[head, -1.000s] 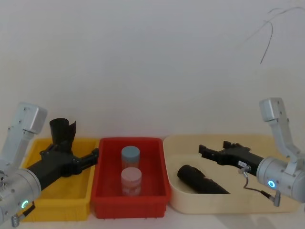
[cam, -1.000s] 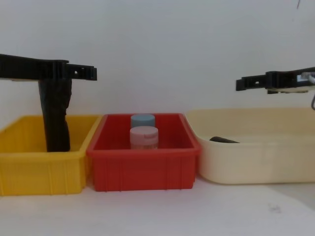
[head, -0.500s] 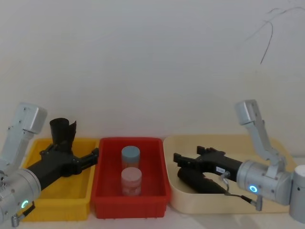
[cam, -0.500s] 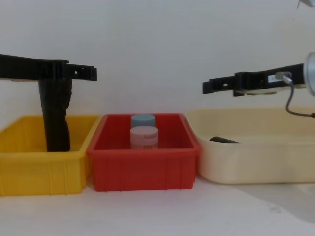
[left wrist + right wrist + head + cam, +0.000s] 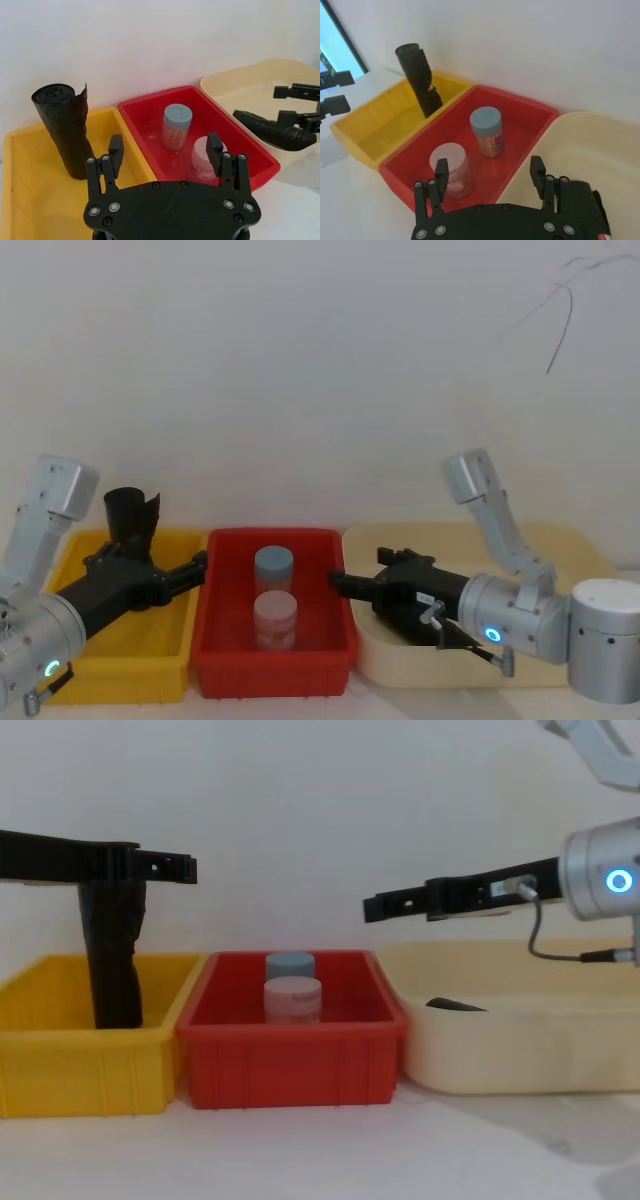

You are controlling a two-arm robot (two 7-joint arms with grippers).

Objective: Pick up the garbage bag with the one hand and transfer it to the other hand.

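The garbage bag [image 5: 130, 518], a thick black crinkled roll, stands upright at the back of the yellow bin [image 5: 150, 665]; a small red mark shows on its side in the right wrist view [image 5: 430, 89]. My left gripper [image 5: 200, 565] hovers above that bin, open with nothing between its fingers; the roll [image 5: 65, 127] stands beyond its one finger, apart from it. From the side, this gripper [image 5: 188, 870] crosses in front of the roll's top [image 5: 112, 970]. My right gripper [image 5: 338, 585] is open over the edge between the cream tray and the red bin [image 5: 370, 908].
A red bin [image 5: 225, 660] in the middle holds a blue-lidded jar [image 5: 274, 565] and a pink-lidded jar [image 5: 275, 615]. A second black roll [image 5: 272, 132] lies in the cream tray [image 5: 560, 540], partly under my right arm. A white wall closes the back.
My right arm has swung left, from over the cream tray to the red bin's right edge. The left arm and the upright roll have not moved.
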